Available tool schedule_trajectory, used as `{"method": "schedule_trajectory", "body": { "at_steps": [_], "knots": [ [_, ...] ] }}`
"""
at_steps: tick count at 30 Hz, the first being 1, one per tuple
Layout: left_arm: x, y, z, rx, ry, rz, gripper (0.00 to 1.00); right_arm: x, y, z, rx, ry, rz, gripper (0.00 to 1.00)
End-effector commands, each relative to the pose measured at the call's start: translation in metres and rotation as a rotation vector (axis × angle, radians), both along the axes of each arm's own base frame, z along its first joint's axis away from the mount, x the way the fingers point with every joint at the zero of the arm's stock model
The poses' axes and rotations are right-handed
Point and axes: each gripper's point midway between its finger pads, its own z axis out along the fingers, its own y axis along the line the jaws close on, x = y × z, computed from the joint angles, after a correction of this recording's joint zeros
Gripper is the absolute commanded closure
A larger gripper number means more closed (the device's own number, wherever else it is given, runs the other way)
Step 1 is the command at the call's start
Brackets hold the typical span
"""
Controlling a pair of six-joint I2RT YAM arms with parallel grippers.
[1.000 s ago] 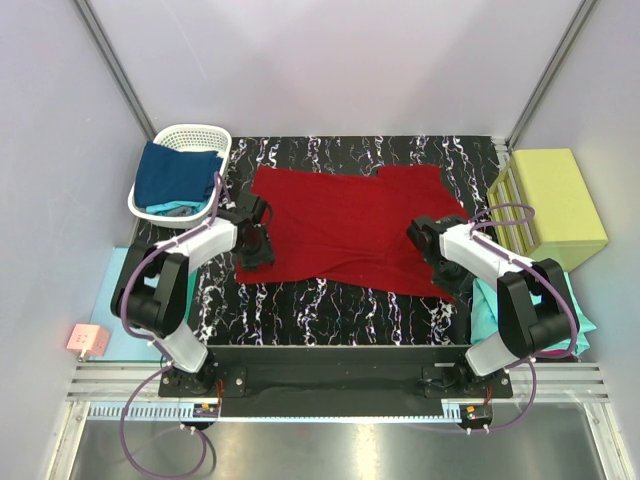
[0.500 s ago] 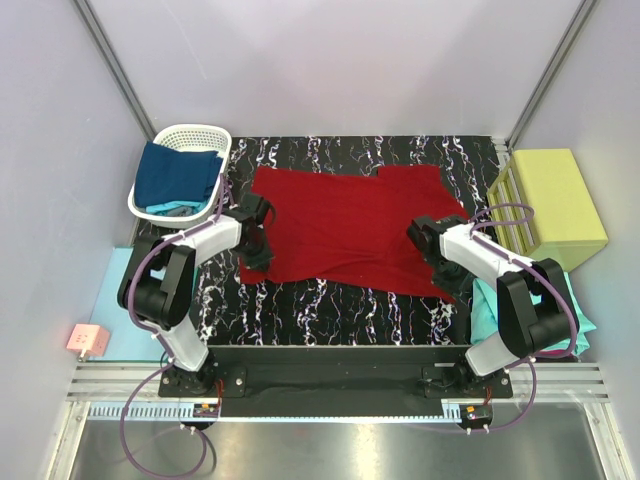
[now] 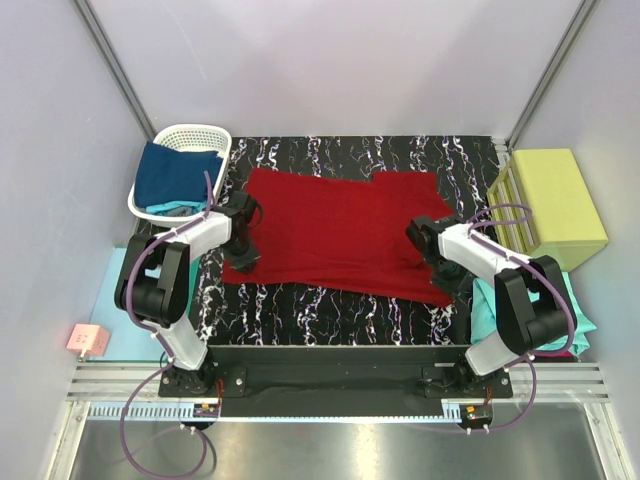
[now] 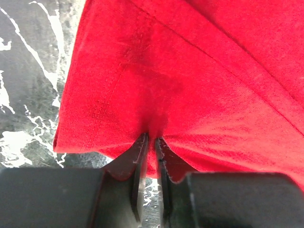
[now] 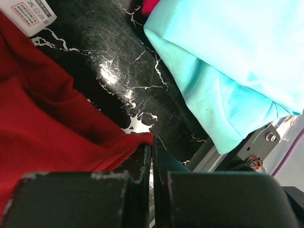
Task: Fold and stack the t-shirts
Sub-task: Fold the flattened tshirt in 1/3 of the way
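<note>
My left claw [image 4: 151, 142] is pinched on the near hem of the soft dark red short-sleeved t-shirt [image 3: 340, 235] and my right claw [image 5: 152, 152] is clamped shut on its other corner; it lies spread flat, unfolded, on the black marbled counter [image 3: 330, 305]. A navy blue t-shirt [image 3: 175, 175] sits in the white plastic basket [image 3: 190, 131] and a crumpled teal t-shirt [image 5: 228, 71] lies beside my right arm, so I judge nearly everything is left. A small white tag [image 5: 29, 13] bears red print too small to read.

We see several t-shirts: one spread out, others at the sides.
The dark red t-shirt [image 3: 340, 232] lies open and a little wrinkled on the black marbled table [image 3: 330, 305]. The navy t-shirt [image 3: 175, 175] is bunched in the white basket [image 3: 190, 134]. The teal t-shirt [image 3: 487, 308] lies crumpled at the right edge, and a corner of the magenta t-shirt [image 5: 151, 5] shows beside it.
</note>
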Motion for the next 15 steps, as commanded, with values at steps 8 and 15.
{"method": "schedule_trajectory", "body": {
  "at_steps": [8,15],
  "knots": [
    [0.002,0.013,0.008,0.05,-0.003,-0.023,0.62,0.004,-0.001,0.007,0.015,-0.011,0.015,0.91],
    [0.019,-0.033,0.072,-0.12,-0.255,-0.12,0.18,0.061,0.041,0.06,0.261,-0.384,0.266,0.2]
  ]
}}
